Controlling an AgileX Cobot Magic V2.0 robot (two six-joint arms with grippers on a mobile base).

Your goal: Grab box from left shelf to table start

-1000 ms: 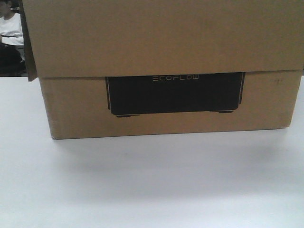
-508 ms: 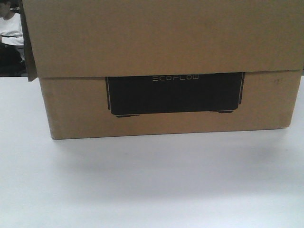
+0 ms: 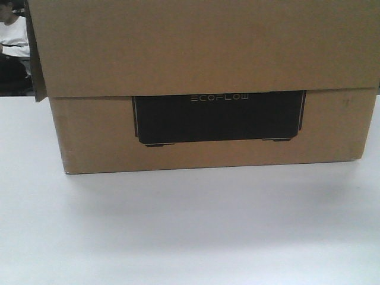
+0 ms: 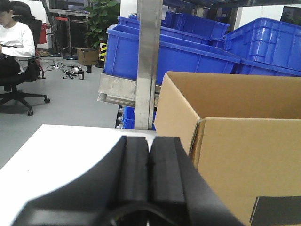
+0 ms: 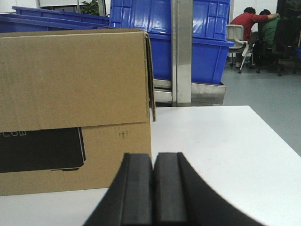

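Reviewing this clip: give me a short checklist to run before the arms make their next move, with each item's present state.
1. Box rests flat on the table: ok.
2. Left gripper free of the box, fingers pressed together, holding nothing: ok.
3. Right gripper free of the box, fingers pressed together: ok.
4. Box off the shelf: ok, the rack stands behind the table.
5. Top flaps closed: not ok, one stands open in the left wrist view.
6. Contents of the box: cannot tell.
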